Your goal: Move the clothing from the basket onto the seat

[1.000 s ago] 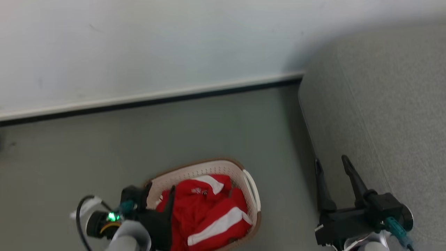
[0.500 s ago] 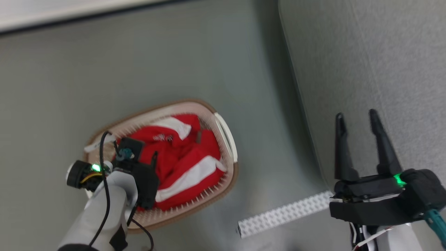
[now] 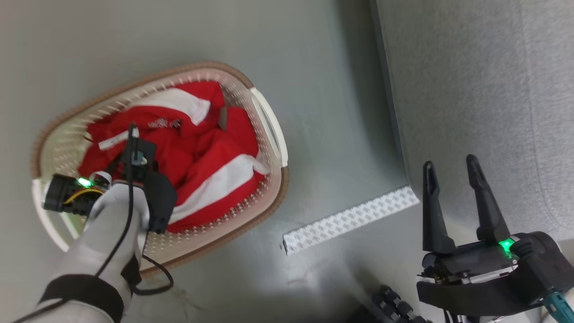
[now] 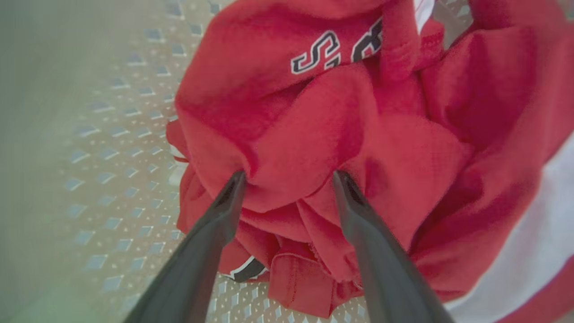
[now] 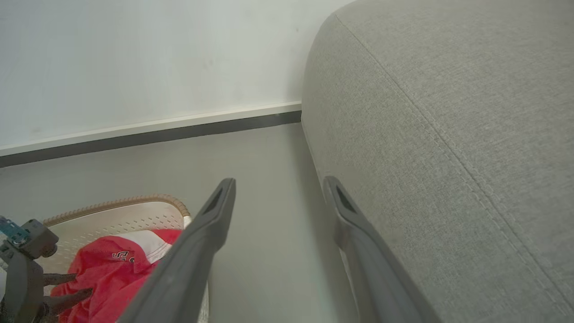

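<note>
**Close on a thick fold, then lift straight**

The seat (image 3: 471,89) runs just beside your right pincer (image 3: 449,160), whose fingers stand apart, empty. The basket (image 3: 215,222) sits on the floor (image 3: 332,134) beneath your left pincer (image 4: 289,175), apart from the seat. All the clothing (image 4: 314,134) lies heaped inside it. That left pincer is spread wide, tips pressed against a red fold bulging between them, nothing clamped yet. Push slightly deeper so you catch a thick bunch, not one thin layer; close firmly; rise until the fabric clears the rim.
</note>
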